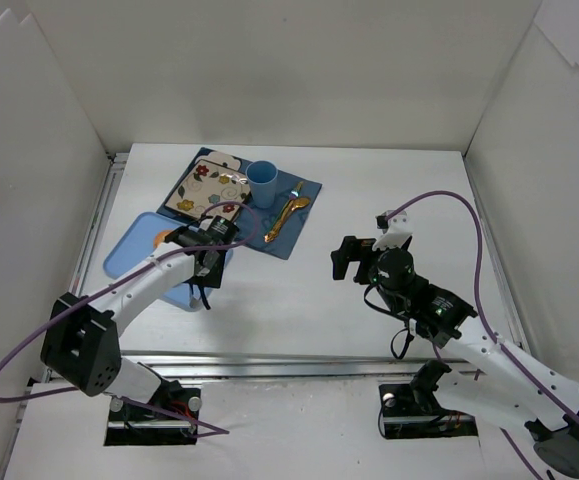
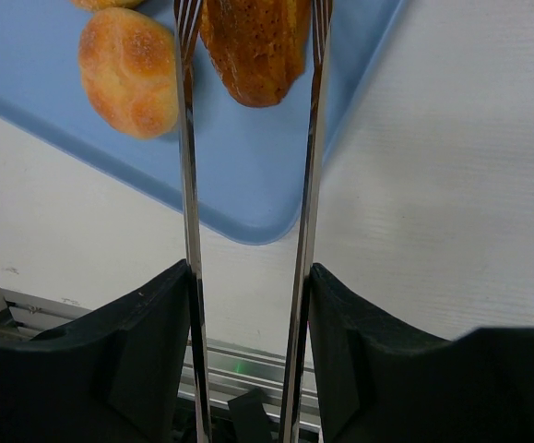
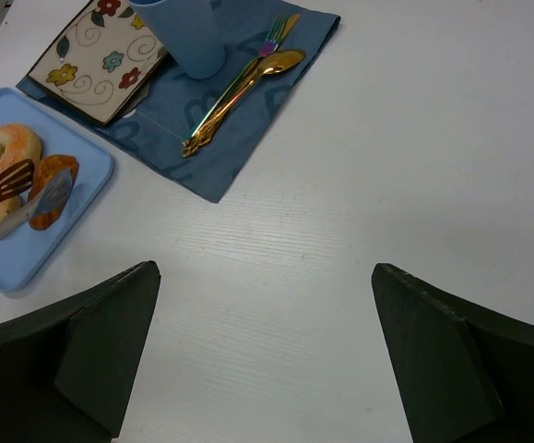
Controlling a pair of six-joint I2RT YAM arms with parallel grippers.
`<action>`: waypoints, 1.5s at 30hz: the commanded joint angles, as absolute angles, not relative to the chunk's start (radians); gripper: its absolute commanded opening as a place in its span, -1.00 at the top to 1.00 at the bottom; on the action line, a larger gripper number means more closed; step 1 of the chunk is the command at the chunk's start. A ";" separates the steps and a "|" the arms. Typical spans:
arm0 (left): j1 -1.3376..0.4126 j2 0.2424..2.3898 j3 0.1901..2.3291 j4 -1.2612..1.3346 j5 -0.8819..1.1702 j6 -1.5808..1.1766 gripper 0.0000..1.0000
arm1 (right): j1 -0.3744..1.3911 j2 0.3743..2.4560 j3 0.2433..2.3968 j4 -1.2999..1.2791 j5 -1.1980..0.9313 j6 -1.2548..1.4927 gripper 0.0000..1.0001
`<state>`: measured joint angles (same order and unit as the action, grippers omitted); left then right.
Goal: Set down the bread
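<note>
Left wrist view: left fingers grip tongs straddling the bread, round pastry just beside; right fingers spread wide.

White links, black joints, purple cables; right tool black.

The top view looks down from above and behind the near edge, taking in the whole surface from afar. The left wrist view sits low and close, looking along the tongs at a tray corner. The right wrist view, higher, faces the far-left corner. All three share the tray; both wrist views share the bread.
</note>
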<state>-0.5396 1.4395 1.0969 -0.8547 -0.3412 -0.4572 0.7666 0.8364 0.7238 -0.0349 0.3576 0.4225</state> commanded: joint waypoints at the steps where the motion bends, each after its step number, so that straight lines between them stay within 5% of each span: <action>1: -0.523 1.436 1.117 -0.830 -0.354 -0.454 0.10 | 0.767 0.830 0.776 0.006 0.367 0.425 -0.96; 10: -0.523 1.402 1.114 -0.839 -0.339 -0.457 0.58 | 0.767 0.834 0.778 0.006 0.370 0.425 -0.96; 23: -0.552 1.310 1.261 -0.920 -0.423 -0.476 0.60 | 0.767 0.857 0.784 0.005 0.368 0.430 -0.95; 45: -0.312 1.957 1.967 -0.845 -0.258 -0.258 0.69 | 0.769 0.894 0.799 0.005 0.385 0.419 -0.95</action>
<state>-0.3431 1.9560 1.9053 -0.8688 -0.2855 -0.2958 0.7666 0.9031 0.7464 -0.0418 0.3660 0.4213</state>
